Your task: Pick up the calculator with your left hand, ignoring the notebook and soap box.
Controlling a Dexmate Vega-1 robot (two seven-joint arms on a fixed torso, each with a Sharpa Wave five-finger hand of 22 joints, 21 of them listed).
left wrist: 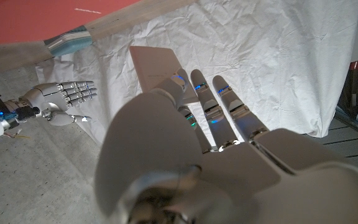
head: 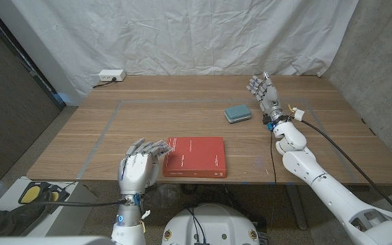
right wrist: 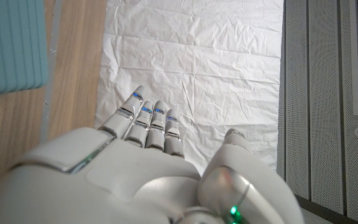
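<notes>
My left hand [head: 141, 169] is raised near the table's front edge, just left of the red notebook [head: 195, 156]. In the left wrist view its fingers [left wrist: 207, 102] hold a flat grey slab, the calculator [left wrist: 156, 65], which sticks out past the fingertips. In the head view the hand hides the calculator. The teal soap box [head: 237, 113] lies further back on the right. My right hand [head: 264, 93] stands upright beside it with fingers spread, holding nothing. The left wrist view also takes in the notebook [left wrist: 30, 17], the soap box [left wrist: 73, 41] and the right hand [left wrist: 67, 96].
A white power strip [head: 111, 75] sits at the table's back left edge. Grey tape [head: 107, 126] marks a rectangle on the wooden table [head: 169, 116]. A black cable [head: 332, 146] runs along the right arm. A white sheet hangs behind the table.
</notes>
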